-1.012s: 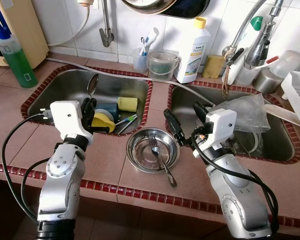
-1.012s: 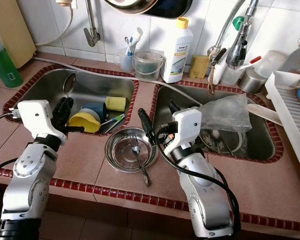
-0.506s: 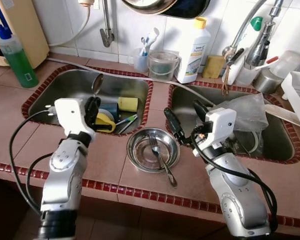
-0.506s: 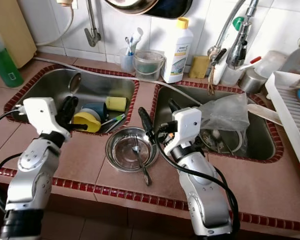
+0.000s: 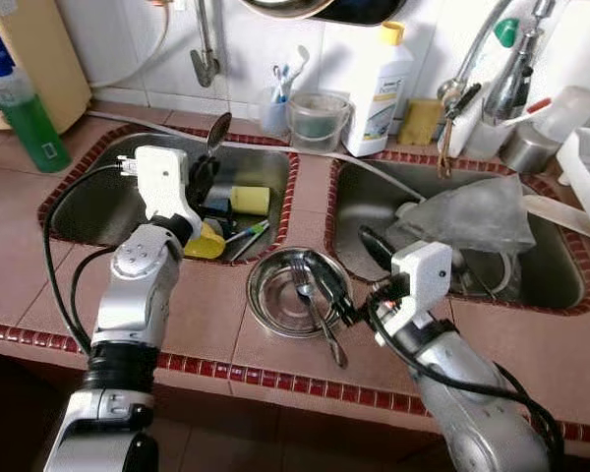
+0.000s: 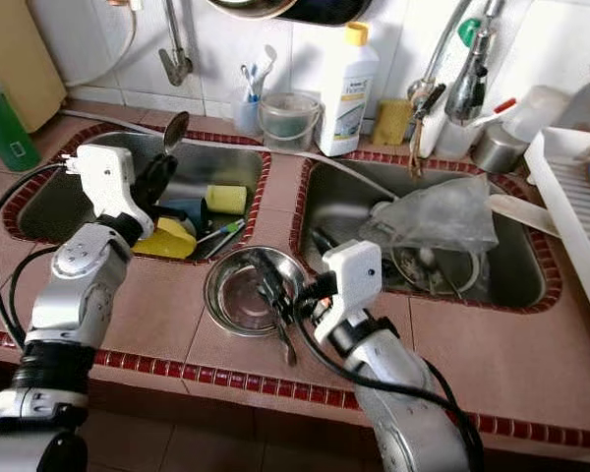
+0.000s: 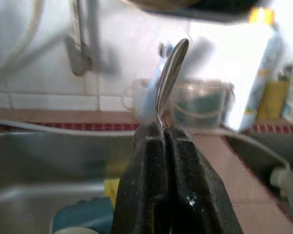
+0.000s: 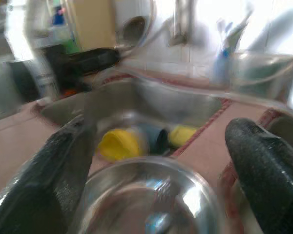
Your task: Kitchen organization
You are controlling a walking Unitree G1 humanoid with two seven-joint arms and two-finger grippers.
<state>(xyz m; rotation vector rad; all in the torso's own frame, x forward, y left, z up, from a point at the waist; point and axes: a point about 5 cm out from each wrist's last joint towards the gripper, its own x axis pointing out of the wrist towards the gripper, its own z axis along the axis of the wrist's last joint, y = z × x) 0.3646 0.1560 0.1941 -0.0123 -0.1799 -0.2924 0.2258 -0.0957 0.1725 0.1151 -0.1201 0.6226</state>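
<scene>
Brown-tiled kitchen counter (image 5: 275, 369) with red trim carries two steel sinks under a white tiled wall. Since a second ago the left gripper (image 5: 205, 175) has risen and swung further over the left sink (image 5: 98, 202), its fingers clamped on a steel spoon (image 7: 170, 78) whose bowl stands above them. The right gripper (image 5: 346, 275) has dropped toward the round steel bowl (image 5: 275, 307) on the counter, fingers spread either side of the fork (image 5: 318, 317) lying in it.
</scene>
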